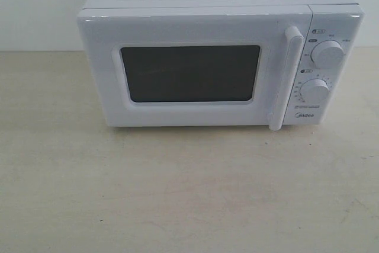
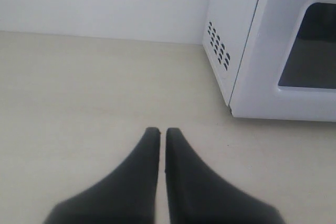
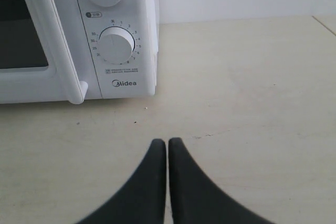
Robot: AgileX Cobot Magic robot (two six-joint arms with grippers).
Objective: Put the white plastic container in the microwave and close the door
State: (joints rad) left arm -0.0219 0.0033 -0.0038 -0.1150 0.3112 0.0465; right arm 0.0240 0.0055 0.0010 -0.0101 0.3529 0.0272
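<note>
Bright, even light — soft shadow under the microwave (image 1: 219, 34), mild blur.

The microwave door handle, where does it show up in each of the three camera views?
Exterior view: the handle stands upright between the dark window and the lower knob.
Left wrist view: not in it; only the dark window and the vented side wall show.
Right wrist view: the handle runs between the dark window and the lower knob.
Shared landmark: the dark window, in all three.
</note>
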